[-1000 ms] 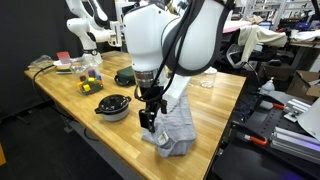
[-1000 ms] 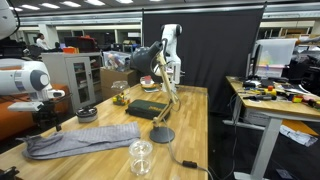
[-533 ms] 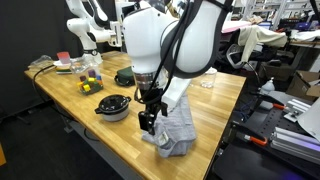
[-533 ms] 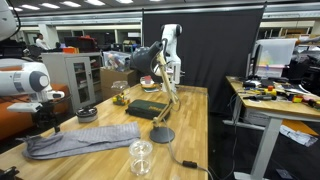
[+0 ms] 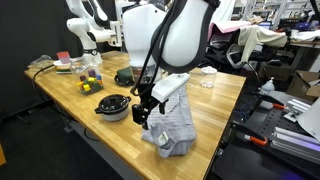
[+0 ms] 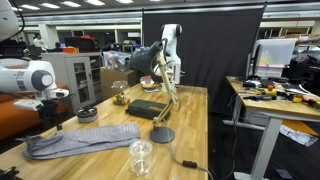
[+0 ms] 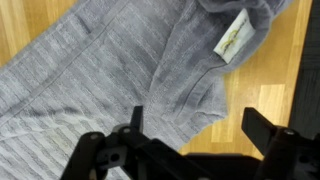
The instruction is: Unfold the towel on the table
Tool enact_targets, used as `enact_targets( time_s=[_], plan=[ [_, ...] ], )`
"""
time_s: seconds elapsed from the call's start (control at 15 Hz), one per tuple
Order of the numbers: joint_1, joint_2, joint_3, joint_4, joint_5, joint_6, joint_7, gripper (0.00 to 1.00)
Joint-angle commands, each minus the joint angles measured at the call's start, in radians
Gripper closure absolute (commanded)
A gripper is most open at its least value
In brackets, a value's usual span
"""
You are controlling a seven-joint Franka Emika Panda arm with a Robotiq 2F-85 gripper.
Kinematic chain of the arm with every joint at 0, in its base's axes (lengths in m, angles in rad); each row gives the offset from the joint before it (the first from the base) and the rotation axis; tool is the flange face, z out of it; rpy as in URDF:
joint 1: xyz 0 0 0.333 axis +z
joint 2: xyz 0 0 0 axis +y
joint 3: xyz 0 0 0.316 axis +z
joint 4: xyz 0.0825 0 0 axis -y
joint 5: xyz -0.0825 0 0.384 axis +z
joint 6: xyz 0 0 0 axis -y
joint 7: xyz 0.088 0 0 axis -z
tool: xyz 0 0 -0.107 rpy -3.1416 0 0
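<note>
The towel (image 5: 178,128) lies at the near corner of the worktop (image 5: 215,95), one layer doubled over and the sewn label (image 7: 233,37) facing up. The tool (image 5: 141,117) hangs over its edge, jaws fully apart and empty, probably positioned to pick up a free fold. A dark bowl (image 5: 112,106) stands just beside the towel and may obstruct sideways spreading. Coloured blocks (image 5: 90,84) lie farther along.

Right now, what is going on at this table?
A robot arm hangs its tool open over a grey towel that lies on the wooden table. The tool holds nothing. The towel is folded over itself near the table's edge, not yet spread out.
</note>
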Motion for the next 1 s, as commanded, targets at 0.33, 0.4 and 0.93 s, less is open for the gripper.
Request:
enact_targets(
  time_s=[0.33, 0.4, 0.93],
  plan=[
    [-0.021, 0.051, 0.009, 0.010, 0.149, 0.002, 0.088, 0.00],
    [-0.015, 0.054, 0.006, 0.010, 0.156, 0.004, 0.093, 0.00],
    [-0.016, 0.067, -0.001, 0.014, 0.172, 0.016, 0.121, 0.07]
  ],
)
